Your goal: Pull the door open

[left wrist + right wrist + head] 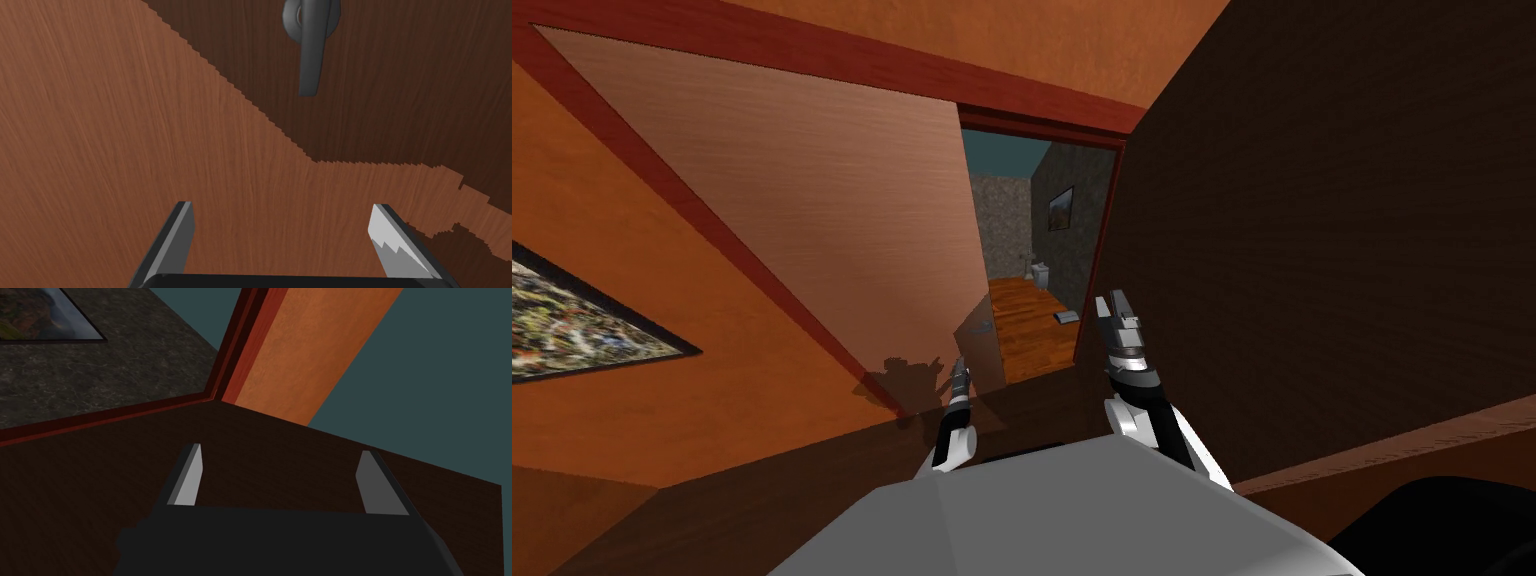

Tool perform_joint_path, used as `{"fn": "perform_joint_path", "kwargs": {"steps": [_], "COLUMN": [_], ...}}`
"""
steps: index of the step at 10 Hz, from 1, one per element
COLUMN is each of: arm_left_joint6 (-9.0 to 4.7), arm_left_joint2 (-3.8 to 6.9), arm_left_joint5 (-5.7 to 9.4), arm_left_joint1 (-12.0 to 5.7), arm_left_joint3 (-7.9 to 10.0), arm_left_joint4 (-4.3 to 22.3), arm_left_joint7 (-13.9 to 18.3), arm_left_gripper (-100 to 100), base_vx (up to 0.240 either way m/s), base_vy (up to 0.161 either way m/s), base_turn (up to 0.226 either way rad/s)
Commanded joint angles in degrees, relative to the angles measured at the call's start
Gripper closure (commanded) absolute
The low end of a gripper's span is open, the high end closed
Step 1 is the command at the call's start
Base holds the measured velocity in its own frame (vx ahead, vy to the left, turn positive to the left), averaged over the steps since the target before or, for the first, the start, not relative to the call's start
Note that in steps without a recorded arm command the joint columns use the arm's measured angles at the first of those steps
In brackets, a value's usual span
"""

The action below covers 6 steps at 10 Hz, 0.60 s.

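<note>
The reddish-brown wooden door [812, 220] stands partly open in its dark red frame [1042, 100], with a gap on its right side. Its grey lever handle [977, 325] sits near the door's free edge. In the left wrist view the handle [310, 50] hangs on the door face [125, 125], ahead of my left gripper [282, 225] and apart from it. That gripper is open and holds nothing. In the head view the left gripper [959, 368] is just below the handle. My right gripper [1115, 308] is open too, raised by the frame's right side, over a dark brown surface [250, 438].
Through the gap I see a room with a wooden floor [1027, 330] and a white fixture [1040, 272]. A small grey piece [1067, 317] shows in the gap. A dark brown open door leaf rises close on the right. A framed picture [572, 325] hangs on the orange wall at left.
</note>
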Motion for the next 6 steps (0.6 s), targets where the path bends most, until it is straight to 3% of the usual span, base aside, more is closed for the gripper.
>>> {"fn": "perform_joint_path", "kwargs": {"steps": [1,6], "arm_left_joint6": [-0.6,-2.26], "arm_left_joint2": [-0.71,-2.92], "arm_left_joint5": [0.73,2.49], "arm_left_joint1": [-0.89,-3.55], "arm_left_joint3": [-0.19,-0.59], "arm_left_joint4": [2.25,8.38], "arm_left_joint7": [-0.68,-2.22], "arm_left_gripper": [-100,-100], "base_vx": [0.15,0.133], "base_vy": [0.051,0.045], "base_turn": [-0.147,-0.133]}}
